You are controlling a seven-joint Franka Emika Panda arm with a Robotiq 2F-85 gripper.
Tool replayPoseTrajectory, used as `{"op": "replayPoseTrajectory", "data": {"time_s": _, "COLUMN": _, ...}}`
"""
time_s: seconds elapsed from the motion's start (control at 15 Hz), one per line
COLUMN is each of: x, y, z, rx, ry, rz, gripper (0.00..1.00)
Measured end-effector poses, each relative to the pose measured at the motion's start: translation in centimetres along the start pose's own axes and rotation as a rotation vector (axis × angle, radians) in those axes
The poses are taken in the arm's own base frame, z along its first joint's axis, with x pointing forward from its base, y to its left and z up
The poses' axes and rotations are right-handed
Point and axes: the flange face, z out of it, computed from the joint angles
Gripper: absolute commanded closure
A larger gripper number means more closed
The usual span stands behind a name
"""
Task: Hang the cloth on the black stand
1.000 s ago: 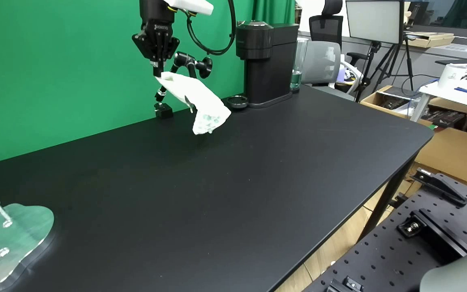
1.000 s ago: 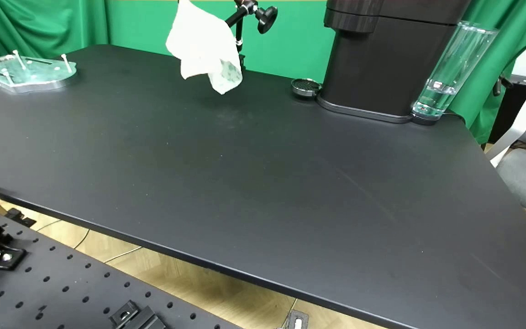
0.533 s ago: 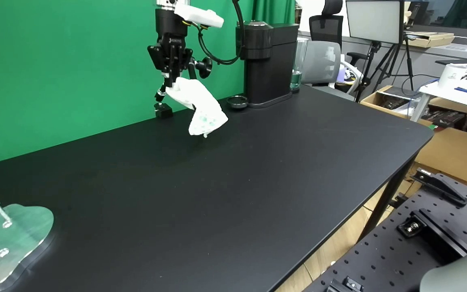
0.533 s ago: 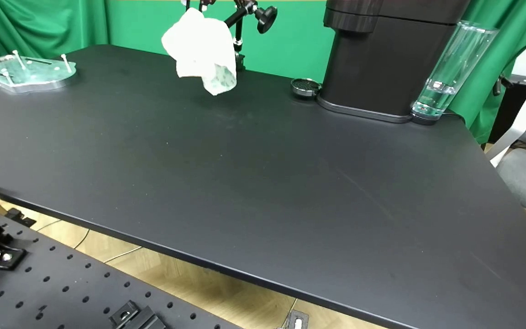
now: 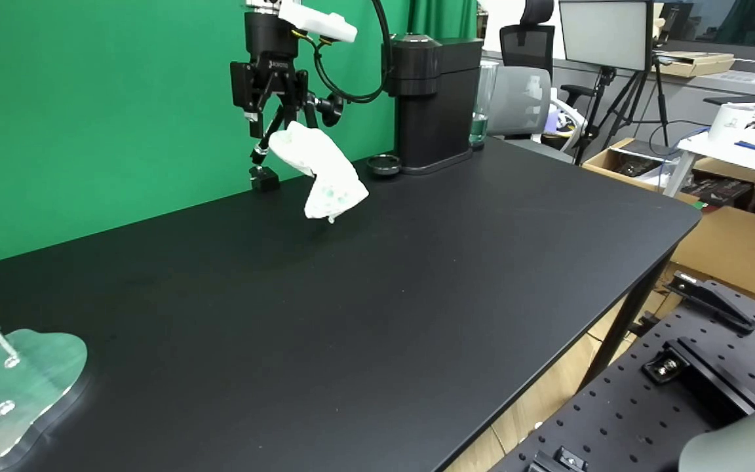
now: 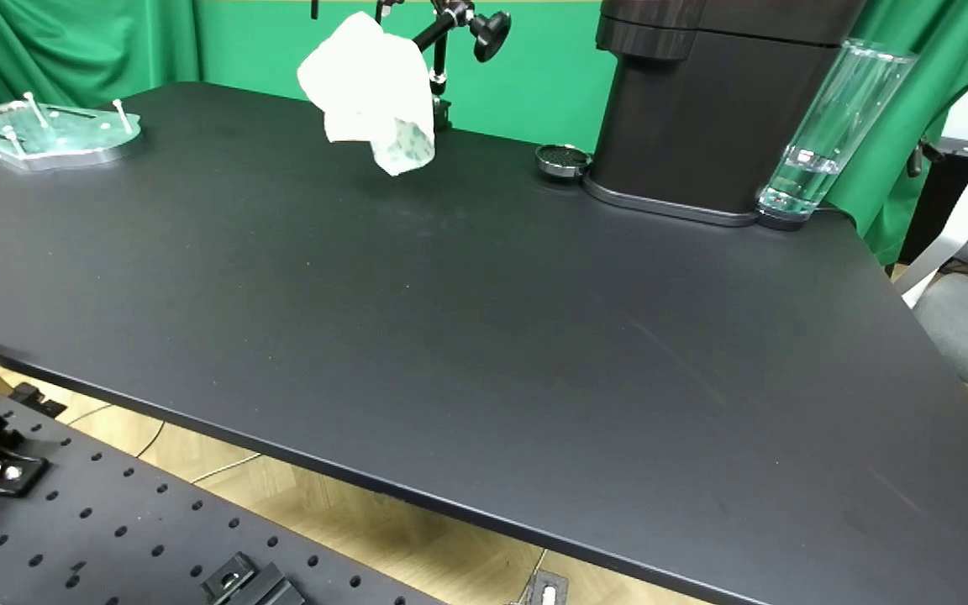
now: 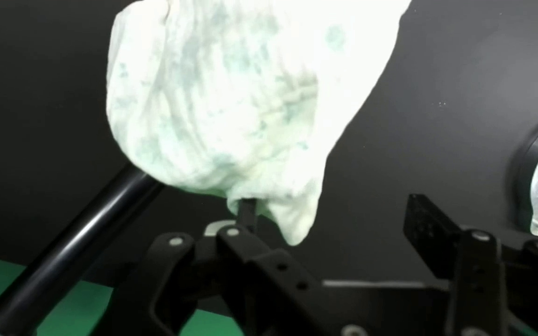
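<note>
The white cloth (image 5: 325,174) with green marks is draped over the arm of the black stand (image 5: 264,178), well off the table; the part of the arm beneath it is hidden. In an exterior view the cloth (image 6: 370,88) hangs in front of the stand's knob joint (image 6: 491,35). My gripper (image 5: 272,121) is just above the cloth's upper end, its jaws wide apart. In the wrist view the gripper (image 7: 332,205) is open with nothing gripped. One fingertip (image 7: 247,212) meets or overlaps the edge of the cloth (image 7: 250,93); the stand's rod (image 7: 73,247) slants beside it.
A black coffee machine (image 5: 430,105) stands at the back, with a clear water cylinder (image 6: 828,134) beside it and a small round dish (image 6: 564,160) in front. A clear plate with pegs (image 5: 30,367) lies at the table's other end. A green wall (image 5: 89,118) runs behind.
My gripper came down and rightward in an exterior view with the cloth, then its jaws spread and it rose slightly. The cloth stayed on the stand over the last half second.
</note>
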Motion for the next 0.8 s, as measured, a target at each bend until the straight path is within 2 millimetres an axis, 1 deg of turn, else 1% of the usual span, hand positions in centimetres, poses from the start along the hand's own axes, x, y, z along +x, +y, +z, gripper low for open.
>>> {"op": "replayPoseTrajectory", "data": {"time_s": 0.2, "x": 0.0, "y": 0.0, "z": -0.1, "rx": -0.039, "ry": -0.021, "rz": -0.022, "gripper": 0.00}}
{"op": "replayPoseTrajectory", "data": {"time_s": 0.27, "x": 0.3, "y": -0.6, "z": 0.0, "rx": -0.067, "ry": -0.031, "rz": -0.027, "gripper": 0.00}}
{"op": "replayPoseTrajectory", "data": {"time_s": 0.4, "x": 1.3, "y": -2.7, "z": 0.3, "rx": -0.130, "ry": -0.047, "rz": -0.047, "gripper": 0.00}}
{"op": "replayPoseTrajectory", "data": {"time_s": 0.53, "x": 1.9, "y": -4.4, "z": 0.7, "rx": -0.156, "ry": -0.054, "rz": -0.058, "gripper": 0.00}}
{"op": "replayPoseTrajectory", "data": {"time_s": 0.6, "x": 2.0, "y": -4.8, "z": 0.7, "rx": -0.158, "ry": -0.055, "rz": -0.061, "gripper": 0.00}}
{"op": "replayPoseTrajectory", "data": {"time_s": 0.8, "x": 1.8, "y": -4.2, "z": 0.6, "rx": -0.163, "ry": -0.055, "rz": -0.052, "gripper": 0.00}}
